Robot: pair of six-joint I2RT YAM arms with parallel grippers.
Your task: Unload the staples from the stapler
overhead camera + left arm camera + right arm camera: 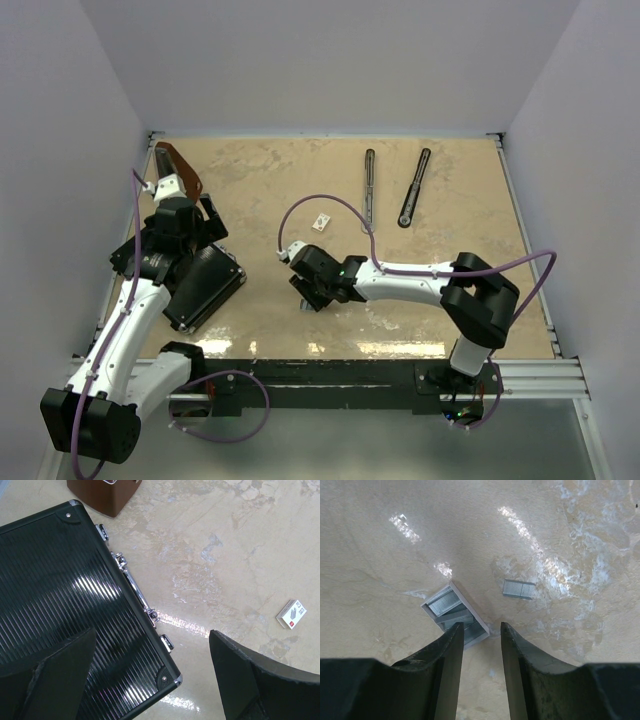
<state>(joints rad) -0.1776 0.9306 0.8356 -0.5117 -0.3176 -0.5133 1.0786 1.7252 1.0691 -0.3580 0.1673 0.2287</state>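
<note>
The stapler lies apart in two pieces at the back of the table, right of its middle: a narrow grey metal channel [370,186] and a black arm [414,188]. My right gripper [305,291] [481,627] hovers low over the table's middle, far from both pieces, open with nothing between its fingers. Just ahead of its left fingertip lies a small white tray [454,612] holding strips of staples. One loose strip of staples [519,588] lies to the right of it. My left gripper [212,228] [152,632] stands wide open and empty above the corner of a black case.
A flat black ribbed case [204,286] [60,600] with chrome latches lies at the left. A brown wedge-shaped object [181,170] [102,495] sits behind it. A small white box with a red mark [321,222] [291,614] lies mid-table. Walls surround the table.
</note>
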